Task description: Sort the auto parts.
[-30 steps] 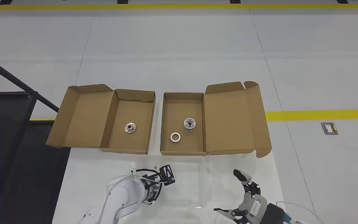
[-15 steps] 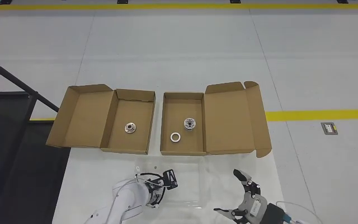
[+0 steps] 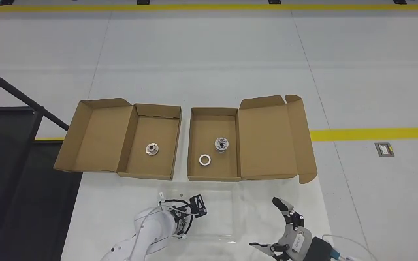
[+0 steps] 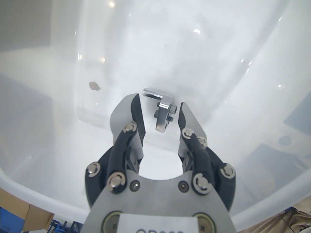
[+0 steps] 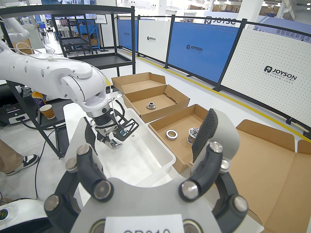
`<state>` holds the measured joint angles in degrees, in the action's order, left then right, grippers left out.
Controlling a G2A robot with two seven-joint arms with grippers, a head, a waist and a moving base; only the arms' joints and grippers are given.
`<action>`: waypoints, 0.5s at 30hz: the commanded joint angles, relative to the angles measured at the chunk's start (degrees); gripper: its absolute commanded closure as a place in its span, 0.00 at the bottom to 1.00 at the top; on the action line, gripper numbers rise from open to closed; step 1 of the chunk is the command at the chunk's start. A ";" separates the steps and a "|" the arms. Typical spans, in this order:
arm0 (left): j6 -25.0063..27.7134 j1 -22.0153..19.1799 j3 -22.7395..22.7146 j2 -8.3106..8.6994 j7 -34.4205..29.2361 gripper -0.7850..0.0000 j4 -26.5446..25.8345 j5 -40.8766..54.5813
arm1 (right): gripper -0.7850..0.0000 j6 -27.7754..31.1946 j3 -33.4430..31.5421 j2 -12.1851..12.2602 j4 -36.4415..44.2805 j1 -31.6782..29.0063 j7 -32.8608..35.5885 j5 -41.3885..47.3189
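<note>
A small silver metal bracket (image 4: 163, 115) lies on the floor of the white tray (image 4: 199, 49). My left gripper (image 4: 158, 102) is open and straddles the bracket, with a gap on each side. From above, the left gripper (image 3: 185, 219) is down in the tray (image 3: 225, 194). The left cardboard box (image 3: 168, 117) holds one flanged hub (image 3: 151, 149). In the right box (image 3: 196, 124) lie a metal ring (image 3: 205, 159) and a toothed hub (image 3: 222, 143). My right gripper (image 3: 266, 224) hangs open and empty to the right of the tray, near the table's front edge.
Both boxes have their lids (image 3: 274, 137) folded flat outward, covering the table on both sides. A black rack (image 5: 73, 42) with a paper cup (image 5: 47, 111) stands to the left of the table. Blue and white partitions (image 5: 201, 47) stand across the aisle.
The left wrist has shifted slightly to the right over the tray. The right arm has kept still, and the parts in the boxes have not moved.
</note>
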<state>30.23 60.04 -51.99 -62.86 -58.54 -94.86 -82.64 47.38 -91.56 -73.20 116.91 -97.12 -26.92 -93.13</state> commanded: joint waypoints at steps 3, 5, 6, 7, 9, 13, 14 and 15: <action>0.12 -0.38 0.15 -0.20 -0.12 0.71 0.57 0.27 | 0.00 0.00 0.00 0.00 0.00 0.00 0.00 0.00; 0.29 -0.55 0.13 -0.29 -0.24 1.00 0.55 0.64 | 0.00 0.00 0.00 0.00 0.00 0.00 0.00 0.00; 0.55 -0.65 0.07 -0.31 -0.44 1.00 0.43 0.86 | 0.00 0.00 0.00 0.00 0.00 0.00 0.00 0.00; 0.56 -0.70 -0.08 -0.32 -0.72 1.00 0.20 1.11 | 0.00 0.00 0.00 0.00 0.00 0.00 0.00 0.00; 1.25 -0.59 -0.59 -0.31 -0.88 1.00 -0.88 2.81 | 0.00 0.00 0.00 0.00 0.00 0.00 0.00 0.00; 3.32 0.14 -3.94 0.16 -1.33 1.00 -6.01 8.99 | 0.00 0.00 0.00 0.00 0.00 0.00 0.00 0.00; 3.99 0.44 -5.27 0.39 -1.61 1.00 -7.82 10.82 | 0.00 0.00 0.00 0.00 0.00 0.00 0.00 0.00; 4.40 0.73 -6.75 0.64 -1.84 1.00 -9.68 12.39 | 0.00 0.00 0.00 0.00 0.00 0.00 0.00 0.00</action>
<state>34.18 60.47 -57.12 -62.47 -60.13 -102.45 -72.19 47.38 -91.56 -73.20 116.91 -97.12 -26.92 -93.13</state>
